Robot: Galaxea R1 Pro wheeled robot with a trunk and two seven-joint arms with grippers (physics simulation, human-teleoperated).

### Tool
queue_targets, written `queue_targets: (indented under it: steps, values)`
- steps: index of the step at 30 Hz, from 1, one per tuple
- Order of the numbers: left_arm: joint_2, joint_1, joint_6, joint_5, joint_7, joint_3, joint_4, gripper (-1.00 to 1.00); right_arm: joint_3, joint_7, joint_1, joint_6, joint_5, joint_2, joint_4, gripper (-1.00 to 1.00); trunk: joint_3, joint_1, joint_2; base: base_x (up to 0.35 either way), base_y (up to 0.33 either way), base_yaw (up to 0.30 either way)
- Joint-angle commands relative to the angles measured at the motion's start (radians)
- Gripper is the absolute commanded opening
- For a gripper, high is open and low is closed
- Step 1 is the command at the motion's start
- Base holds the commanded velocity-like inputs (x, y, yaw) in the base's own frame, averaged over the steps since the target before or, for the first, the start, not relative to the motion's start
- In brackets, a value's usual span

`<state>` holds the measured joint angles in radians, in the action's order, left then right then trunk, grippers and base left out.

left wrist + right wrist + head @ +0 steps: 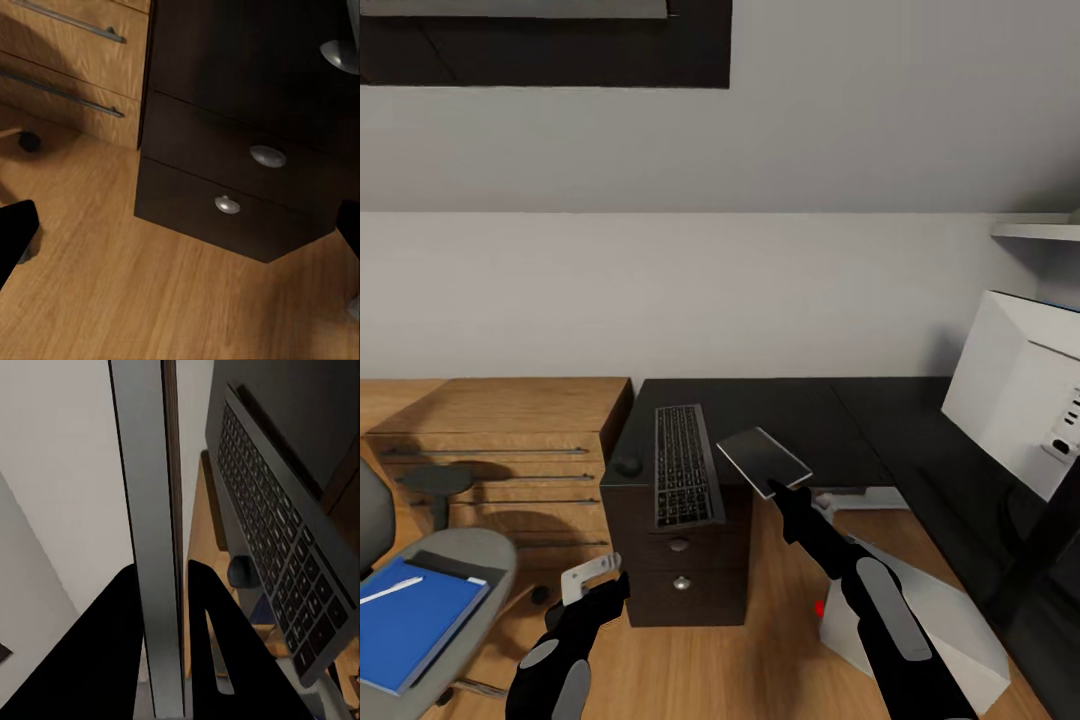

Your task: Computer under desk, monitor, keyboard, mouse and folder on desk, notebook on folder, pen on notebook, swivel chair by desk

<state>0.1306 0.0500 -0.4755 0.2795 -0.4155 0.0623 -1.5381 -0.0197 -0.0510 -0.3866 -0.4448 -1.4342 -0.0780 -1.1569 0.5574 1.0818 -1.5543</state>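
Observation:
My right gripper (pixel 785 492) is shut on the near corner of the grey notebook (pixel 763 460), holding it tilted above the front edge of the black desk (pixel 830 410). In the right wrist view the notebook (pixel 154 547) runs edge-on between the fingers. The keyboard (pixel 685 465) lies on the desk's left end with the mouse (pixel 627 465) to its left. The monitor (pixel 1020 390) stands at the right, white back toward me. The computer (pixel 920 620) sits on the floor under the desk. The blue folder (pixel 410 625) with the pen (pixel 390 590) on it rests on the swivel chair (pixel 470 560). My left gripper (pixel 610 578) hangs open, low before the drawers.
An oak drawer chest (pixel 500 440) stands against the desk's left side. The desk drawers carry silver knobs (pixel 268 156). Wooden floor (pixel 150 300) lies open between the chair and the drawers. A white shelf (pixel 1035 230) juts out at the upper right.

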Motion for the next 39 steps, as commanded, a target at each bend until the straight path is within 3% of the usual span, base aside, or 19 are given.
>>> queue_targets:
  steps: [1,15,21,31,39]
  values:
    - [0.000,0.001,-0.002,0.010,-0.009,0.001,-0.002,1.00,0.001,-0.002,-0.001,-0.004,-0.005,0.000,0.001,-1.00,0.001,0.001,-0.001,0.299,0.016,0.000]
    - [-0.002,0.001,-0.002,0.010,-0.014,-0.006,-0.024,1.00,0.004,0.011,-0.001,0.010,0.003,0.000,0.005,-1.00,0.001,0.001,-0.001,0.096,0.002,0.000]
    - [-0.002,0.001,-0.002,0.012,-0.014,-0.060,-0.041,1.00,0.007,0.037,0.000,0.031,0.003,0.000,0.006,-1.00,0.001,0.001,-0.001,0.034,0.000,0.000]
    - [0.000,0.001,-0.003,0.012,-0.013,-0.103,-0.072,1.00,0.012,0.072,-0.001,0.037,0.003,-0.002,0.008,-1.00,0.001,0.001,-0.001,0.002,0.000,0.000]
    - [0.003,0.001,-0.005,0.013,-0.014,-0.106,-0.079,1.00,0.012,0.075,-0.001,0.037,0.003,-0.001,0.008,-1.00,0.026,0.031,-0.057,0.000,0.000,0.000]
